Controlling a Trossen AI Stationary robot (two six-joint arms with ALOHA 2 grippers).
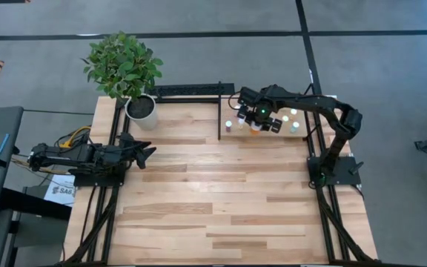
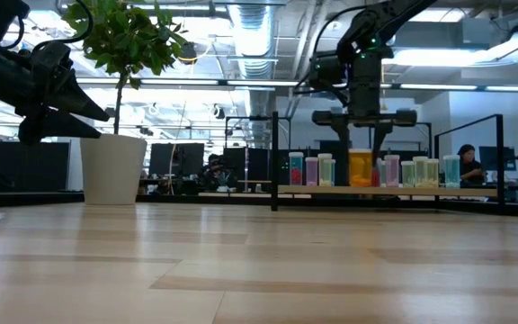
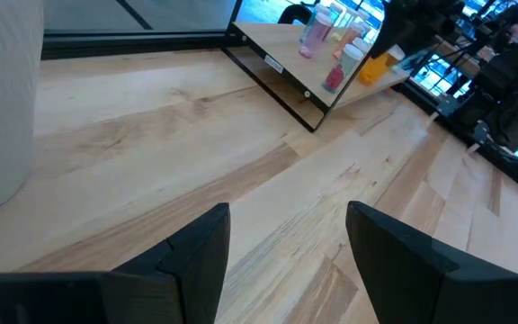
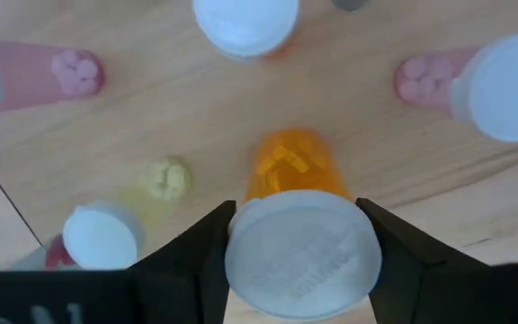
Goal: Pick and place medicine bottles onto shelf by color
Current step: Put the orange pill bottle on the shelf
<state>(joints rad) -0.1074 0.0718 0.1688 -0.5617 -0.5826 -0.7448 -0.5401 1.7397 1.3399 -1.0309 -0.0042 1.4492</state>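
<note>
The large orange bottle is a clear amber cylinder with orange tablets showing through its wall and a wide, flat white cap. It stands upright on the shelf, a light-wood platform with a thin black frame at the far right of the worktop. In the low view it is the widest thing in a row of smaller white-capped bottles, with tinted bodies on either side of it. From above, small pale caps dot the shelf around it. In the right wrist view, two pink-bodied bottles, a yellow one and a reddish one stand nearby, each apart from the orange one.

The right claw points down over the shelf, one finger against each side of the orange bottle's cap, grasping it.

The left claw waits near the worktop's left edge, its fingers spread with nothing between them, well above the planks.

The worktop is pale planking of mixed tones. A white pot with a leafy plant sits at its far left corner. Beyond lies an open room with ceiling ducts, black frames and a seated person at far right.
</note>
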